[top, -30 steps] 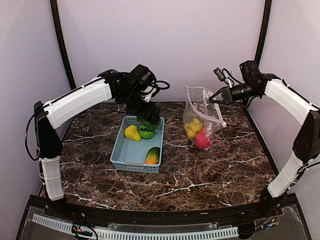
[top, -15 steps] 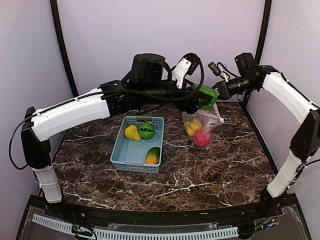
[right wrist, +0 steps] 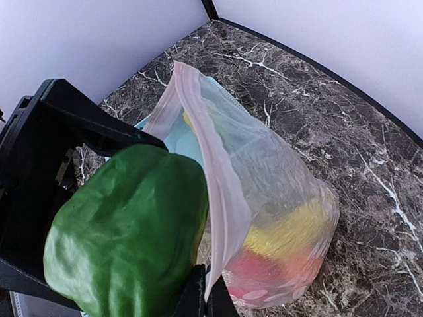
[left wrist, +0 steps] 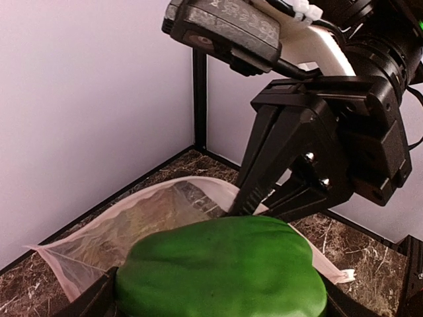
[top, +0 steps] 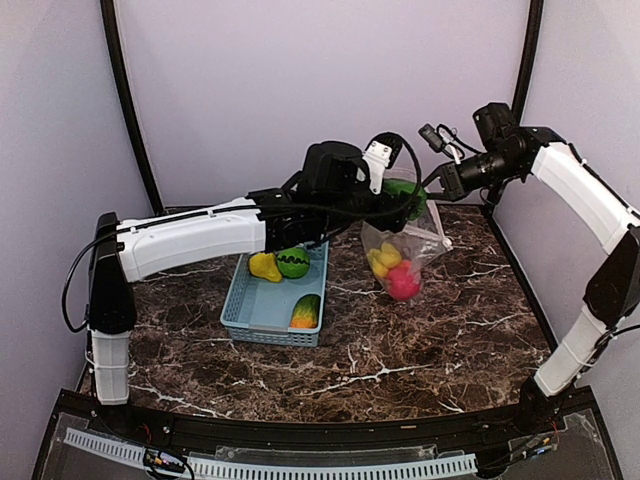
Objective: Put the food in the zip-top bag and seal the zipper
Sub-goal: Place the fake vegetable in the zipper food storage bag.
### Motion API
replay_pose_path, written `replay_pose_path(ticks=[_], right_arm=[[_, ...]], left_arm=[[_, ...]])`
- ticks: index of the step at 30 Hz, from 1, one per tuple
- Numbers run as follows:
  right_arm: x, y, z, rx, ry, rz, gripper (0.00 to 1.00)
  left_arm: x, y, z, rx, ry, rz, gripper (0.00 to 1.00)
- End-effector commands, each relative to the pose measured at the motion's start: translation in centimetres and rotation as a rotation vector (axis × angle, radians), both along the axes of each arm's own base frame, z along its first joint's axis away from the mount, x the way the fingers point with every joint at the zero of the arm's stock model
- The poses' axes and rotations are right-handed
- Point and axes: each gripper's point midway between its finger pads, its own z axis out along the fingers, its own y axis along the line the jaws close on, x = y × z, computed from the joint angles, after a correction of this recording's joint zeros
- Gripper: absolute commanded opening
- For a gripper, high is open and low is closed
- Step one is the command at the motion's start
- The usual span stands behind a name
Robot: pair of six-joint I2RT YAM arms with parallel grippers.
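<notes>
Item: glossy green toy pepper (top: 412, 190), clasped in left gripper (top: 398, 205), poised at mouth of clear crinkly zip-top bag (top: 400, 240). Right gripper (top: 441, 186) is clenched on pale pinkish zipper strip (right wrist: 221, 198), holding the bag up. Step: loading. Next: lower pepper inside, release.

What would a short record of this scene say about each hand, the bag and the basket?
left hand: grips the green pepper, right by the bag's rim, not yet inside
right hand: shut on the zip-top bag, holding its rim up
in bag: yellow pieces, pink-red ball
basket: yellow fruit, striped melon, green-orange piece
</notes>
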Motion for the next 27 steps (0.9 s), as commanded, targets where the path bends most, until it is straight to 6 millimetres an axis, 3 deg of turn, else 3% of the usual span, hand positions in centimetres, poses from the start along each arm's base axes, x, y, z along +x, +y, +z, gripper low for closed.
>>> replay_pose_path(ticks=[1, 6, 8, 11, 13, 18, 22, 23, 24, 26, 27], right_arm=[[-2.0, -0.2, 2.1, 0.021, -0.051, 0.014, 0.0], [-2.6, -0.3, 3.0, 0.029, -0.075, 0.014, 0.0], [-2.7, -0.3, 3.1, 0.03, -0.08, 0.013, 0.0], [-2.5, -0.4, 2.9, 0.018, -0.083, 0.005, 0.0], [-2.3, -0.4, 2.8, 0.016, -0.078, 0.005, 0.0], [-1.6, -0.2, 1.8, 0.01, -0.056, 0.002, 0.0], [-1.1, -0.5, 1.1, -0.011, -0.061, -0.013, 0.0], [-1.0, -0.7, 1.2, -0.014, -0.069, -0.017, 0.0], [-0.9, -0.8, 1.4, -0.019, -0.081, -0.02, 0.0], [-0.4, -1.3, 1.6, -0.035, -0.104, -0.036, 0.0], [-0.2, -1.5, 1.6, -0.042, -0.112, -0.043, 0.0]], left_arm=[[0.6, 2.0, 0.4, 0.007, 0.019, 0.098, 0.67], [1.1, 2.4, -0.5, 0.036, 0.046, 0.143, 0.73], [1.4, 2.4, 0.3, 0.041, 0.036, 0.159, 0.78], [1.7, 2.2, 0.6, 0.041, 0.027, 0.165, 0.9], [1.4, 1.7, 1.6, 0.027, 0.005, 0.135, 0.98], [-0.1, 1.9, 5.3, 0.022, -0.062, 0.088, 0.99], [-1.9, 3.1, 6.9, 0.04, -0.082, 0.027, 0.99], [-2.3, 3.2, 5.5, 0.065, -0.061, 0.016, 0.99], [-3.0, 4.2, 6.6, 0.045, -0.064, 0.005, 0.99], [-3.8, 6.0, 5.2, 0.066, -0.047, 0.019, 0.99], [-4.3, 7.3, 3.6, 0.076, -0.009, 0.036, 0.99]])
